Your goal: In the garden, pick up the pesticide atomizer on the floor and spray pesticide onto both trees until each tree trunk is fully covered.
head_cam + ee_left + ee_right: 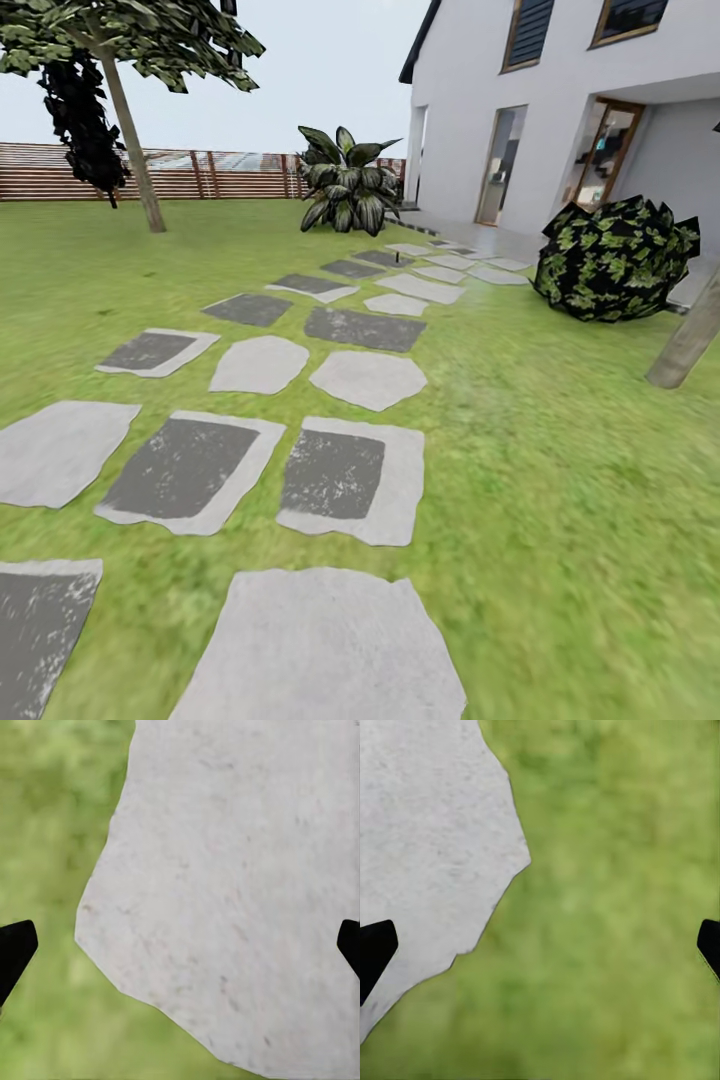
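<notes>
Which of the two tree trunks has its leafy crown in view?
The thin grey-brown tree trunk at far left by the brown slatted wooden fence carries a dark green crown; the thicker leaning trunk at right is cut off by the frame.

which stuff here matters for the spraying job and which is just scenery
For the job:
- tree by the fence
- leaning tree trunk
- grass floor

Just scenery:
- stepping stones
- dark bush
- leafy plant
- house
- wooden fence

Green grass (560,480), pale and dark grey stepping stones (330,640), brown slatted fence (60,172).
</notes>
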Available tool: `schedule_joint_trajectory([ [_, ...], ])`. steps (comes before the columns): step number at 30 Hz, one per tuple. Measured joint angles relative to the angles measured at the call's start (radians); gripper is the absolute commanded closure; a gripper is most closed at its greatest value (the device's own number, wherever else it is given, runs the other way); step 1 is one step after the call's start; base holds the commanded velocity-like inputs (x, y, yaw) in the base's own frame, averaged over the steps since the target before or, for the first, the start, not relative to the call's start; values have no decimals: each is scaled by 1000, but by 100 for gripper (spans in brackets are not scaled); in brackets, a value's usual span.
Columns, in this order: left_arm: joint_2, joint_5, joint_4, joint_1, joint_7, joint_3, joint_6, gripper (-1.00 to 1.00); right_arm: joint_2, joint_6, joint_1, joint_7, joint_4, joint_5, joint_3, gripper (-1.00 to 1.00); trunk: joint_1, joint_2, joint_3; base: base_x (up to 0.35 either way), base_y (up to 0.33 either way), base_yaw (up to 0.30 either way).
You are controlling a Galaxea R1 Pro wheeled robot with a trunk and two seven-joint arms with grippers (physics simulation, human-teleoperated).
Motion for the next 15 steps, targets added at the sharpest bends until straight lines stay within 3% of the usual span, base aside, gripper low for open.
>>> schedule_joint_trajectory([
  [15,0,0,0,0,0,-2,-2,-100,5,1,0,0,0,1,0,-100,0,0,0,338,0,0],
])
